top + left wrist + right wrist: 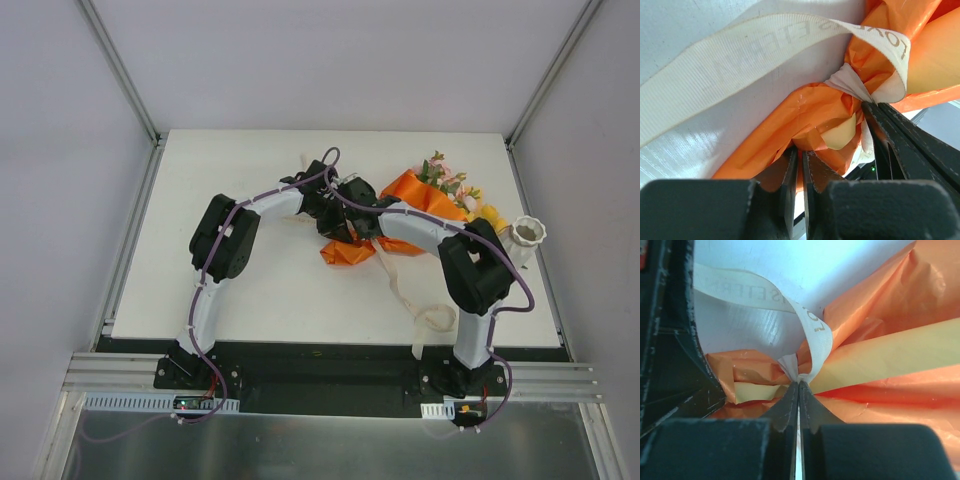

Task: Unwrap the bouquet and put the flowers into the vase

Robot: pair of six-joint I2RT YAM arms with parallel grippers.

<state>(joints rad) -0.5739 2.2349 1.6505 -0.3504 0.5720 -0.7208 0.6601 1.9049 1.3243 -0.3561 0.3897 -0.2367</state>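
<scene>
Orange crinkled paper sheet (415,190), tied with a cream woven ribbon (740,75), wraps the bouquet of pink and yellow roses (440,178) lying right of centre on the white table (270,300). A small white scallop-rimmed vase (528,234) stands just beside it, near the right edge; bare tabletop lies to the left. Both arms crowd the tied neck. The left gripper (800,156) pinches a paper fold, fingers nearly together. The right gripper (798,386) is clenched at the ribbon knot; whether it grips the ribbon cannot be told.
</scene>
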